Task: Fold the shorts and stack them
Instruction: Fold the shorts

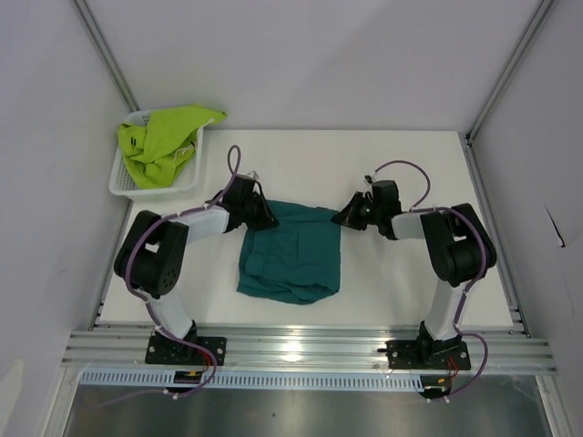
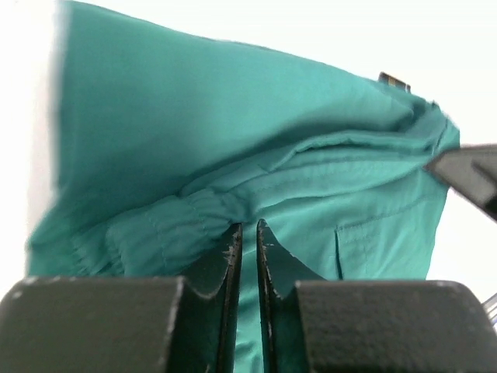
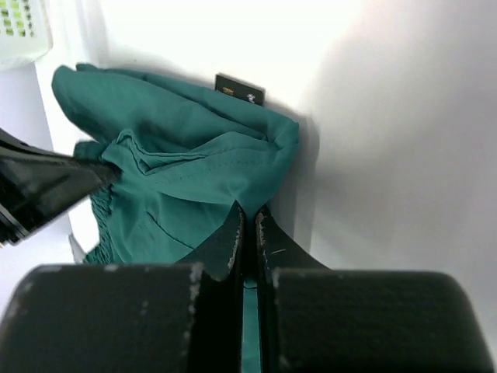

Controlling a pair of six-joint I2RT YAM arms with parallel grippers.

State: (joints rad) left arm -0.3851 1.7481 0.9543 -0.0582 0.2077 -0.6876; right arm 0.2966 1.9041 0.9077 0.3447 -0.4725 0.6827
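The dark teal shorts (image 1: 291,250) lie bunched on the white table between my two arms. My left gripper (image 1: 266,218) is shut on their upper left edge; in the left wrist view the teal cloth (image 2: 233,155) covers much of the frame and runs between the closed fingers (image 2: 225,264). My right gripper (image 1: 344,217) is shut on the upper right corner; in the right wrist view the teal cloth (image 3: 194,155) is pinched between the fingers (image 3: 225,241). The lime yellow-green shorts (image 1: 164,141) hang out of the white mesh basket (image 1: 123,182) at the back left.
The basket stands against the left wall. White enclosure walls and metal frame posts close in the table on the left, right and back. A small dark label (image 3: 239,89) sits at the teal shorts' far edge.
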